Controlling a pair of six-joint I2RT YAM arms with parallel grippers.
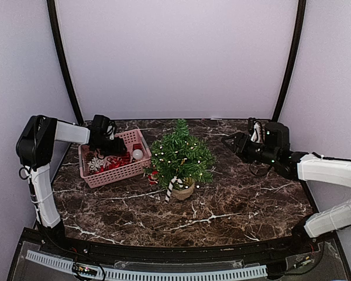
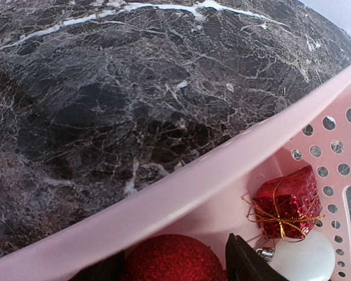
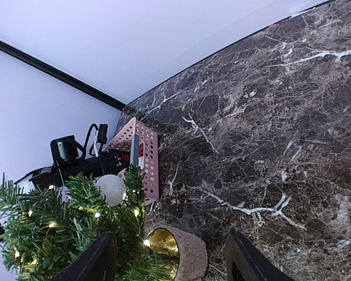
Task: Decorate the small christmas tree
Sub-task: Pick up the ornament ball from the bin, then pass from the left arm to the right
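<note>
Rim of pink basket (image 2: 181,196) crosses just ahead of left fingers (image 2: 251,263), which flank red ball (image 2: 172,257) closely; grip I cannot tell; right fingers (image 3: 245,260) stand spread, small christmas tree (image 3: 58,234) ahead, open table (image 3: 269,129) beside.

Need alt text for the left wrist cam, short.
A red glitter ball sits between the dark fingertips of the left pincer, inside a pink basket. Beside it lie a small red gift box tied with gold string and a white ball; dark marble table fills the rest.
</note>
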